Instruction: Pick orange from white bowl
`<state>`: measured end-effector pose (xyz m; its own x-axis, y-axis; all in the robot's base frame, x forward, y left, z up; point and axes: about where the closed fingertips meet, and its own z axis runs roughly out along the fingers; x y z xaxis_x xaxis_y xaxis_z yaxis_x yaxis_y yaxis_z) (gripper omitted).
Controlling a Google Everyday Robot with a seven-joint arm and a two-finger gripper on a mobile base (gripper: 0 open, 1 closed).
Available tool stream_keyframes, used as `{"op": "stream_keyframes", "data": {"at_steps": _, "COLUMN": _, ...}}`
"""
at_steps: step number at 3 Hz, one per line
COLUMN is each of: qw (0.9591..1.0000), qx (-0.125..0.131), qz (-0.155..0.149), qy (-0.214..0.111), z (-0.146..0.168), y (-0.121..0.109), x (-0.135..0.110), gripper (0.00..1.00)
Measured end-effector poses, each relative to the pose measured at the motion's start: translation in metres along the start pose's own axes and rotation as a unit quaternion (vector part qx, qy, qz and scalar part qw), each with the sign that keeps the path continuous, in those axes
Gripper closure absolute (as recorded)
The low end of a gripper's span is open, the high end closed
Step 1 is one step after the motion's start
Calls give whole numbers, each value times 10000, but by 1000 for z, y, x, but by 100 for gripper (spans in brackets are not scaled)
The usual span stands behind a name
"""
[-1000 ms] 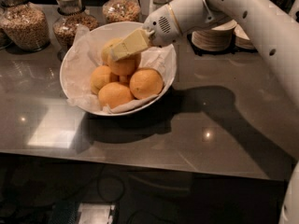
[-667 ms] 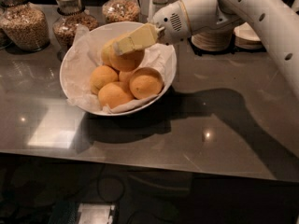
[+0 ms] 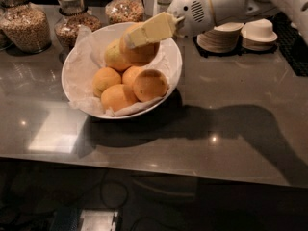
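Observation:
The white bowl [image 3: 177, 67], lined with crumpled white paper, stands on the dark counter at centre left. My gripper [image 3: 138, 42] reaches in from the upper right. Its pale fingers [image 3: 150, 29] are shut on the orange [image 3: 142, 54], held a little above the other fruit at the bowl's back. A yellower fruit [image 3: 114, 57] sits just to its left, close against it. Four smaller oranges [image 3: 149, 84] lie in the front of the bowl. The far finger is hidden behind the orange.
Glass jars of grains [image 3: 25, 27] [image 3: 72, 18] [image 3: 123, 7] stand behind the bowl. Stacked small plates [image 3: 221, 36] and bowls [image 3: 259, 32] stand at the back right under my white arm [image 3: 216, 4]. The counter's front edge runs across the lower part.
My gripper has risen and drawn slightly right with the orange in it, lifting it off the other fruit. The bowl has stayed in place.

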<state>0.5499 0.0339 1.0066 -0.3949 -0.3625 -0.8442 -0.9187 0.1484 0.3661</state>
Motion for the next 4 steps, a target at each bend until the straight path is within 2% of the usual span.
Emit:
{"op": "stream_keyframes", "data": {"at_steps": 1, "qw": 9963, "qx": 489, "qz": -516, "qy": -488, "z": -54, "y": 59, "x": -20, "gripper": 100}}
{"op": "stream_keyframes", "data": {"at_steps": 2, "qw": 9892, "qx": 691, "qz": -716, "qy": -1075, "z": -112, "y": 94, "x": -19, "gripper": 100}}
{"op": "stream_keyframes", "data": {"at_steps": 3, "qw": 9879, "qx": 816, "qz": -663, "qy": -1144, "z": -126, "y": 96, "x": -15, "gripper": 100}}
{"op": "stream_keyframes", "data": {"at_steps": 4, "qw": 9879, "qx": 819, "qz": -667, "qy": -1135, "z": -125, "y": 97, "x": -15, "gripper": 100}}
